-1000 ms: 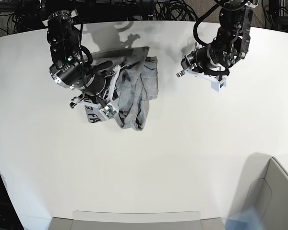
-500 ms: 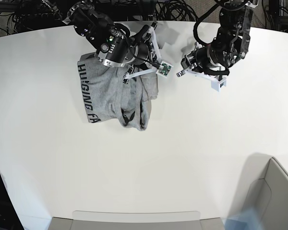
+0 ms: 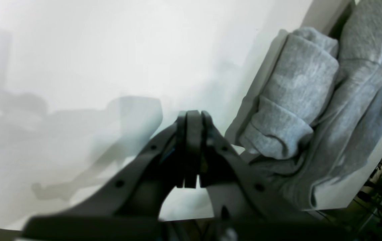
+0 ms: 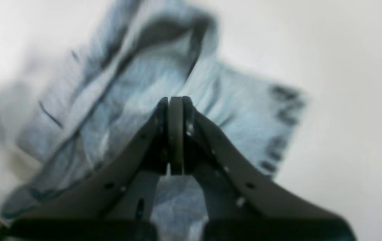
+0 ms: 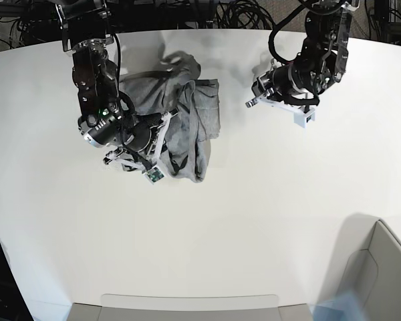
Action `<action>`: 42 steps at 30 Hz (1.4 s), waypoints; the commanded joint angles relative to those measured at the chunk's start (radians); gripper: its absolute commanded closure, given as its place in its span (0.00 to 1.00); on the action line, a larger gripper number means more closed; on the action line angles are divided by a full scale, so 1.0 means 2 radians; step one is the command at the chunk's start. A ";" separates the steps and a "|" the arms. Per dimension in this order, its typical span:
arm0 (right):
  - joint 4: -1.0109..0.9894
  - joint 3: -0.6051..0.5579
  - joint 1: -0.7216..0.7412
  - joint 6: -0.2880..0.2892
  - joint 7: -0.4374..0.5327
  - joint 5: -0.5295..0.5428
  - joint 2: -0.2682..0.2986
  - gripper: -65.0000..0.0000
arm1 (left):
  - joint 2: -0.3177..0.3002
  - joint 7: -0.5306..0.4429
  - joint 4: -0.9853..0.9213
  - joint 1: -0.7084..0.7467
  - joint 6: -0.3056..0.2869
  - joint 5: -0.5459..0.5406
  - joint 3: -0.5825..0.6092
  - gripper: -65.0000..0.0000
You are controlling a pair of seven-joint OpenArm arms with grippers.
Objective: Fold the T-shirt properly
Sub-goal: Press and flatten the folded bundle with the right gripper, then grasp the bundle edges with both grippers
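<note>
— Lying crumpled on the white table (image 5: 267, 221), toward the far edge and left of its middle: the T-shirt (image 5: 194, 124), heather grey, bunched into thick folds.

— Any lettering showing?

— Only from the right wrist view, blurred: dark block letters along one edge of the cloth. Hidden in the base view.

— And the right gripper (image 4: 175, 134)?

— Pressed together, tips meeting with no gap. Poised over the grey fabric, nothing visibly pinched between the tips. Seen in the base view at the cloth's near left side (image 5: 162, 137), the arm covering that part of the shirt.

— Touching the cloth?

— Cannot tell; too blurred from the wrist, too crowded from the base.

— The left gripper (image 3: 192, 149)?

— Also pressed together, empty. Held above bare table near the far edge, right of the shirt and apart from it (image 5: 254, 100). From its wrist view, a rolled sleeve or fold of the shirt just off to the right of the tips, not in contact.

— Anything else on the table?

— A grey bin (image 5: 381, 267) at the near right corner, and a pale tray-like edge (image 5: 187, 304) along the near edge.
</note>
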 commanded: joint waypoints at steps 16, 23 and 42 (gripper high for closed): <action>-0.222 -0.122 0.156 0.002 0.088 0.003 -0.075 1.00 | -0.002 0.010 0.007 -0.002 0.017 -0.014 0.000 1.00; -0.224 -0.125 0.163 0.002 0.136 0.003 -0.090 1.00 | -0.002 0.010 0.007 -0.002 0.017 -0.014 0.000 1.00; -0.059 0.084 0.053 0.002 0.101 0.002 0.011 1.00 | 0.016 0.008 0.048 -0.069 0.015 -0.017 0.105 1.00</action>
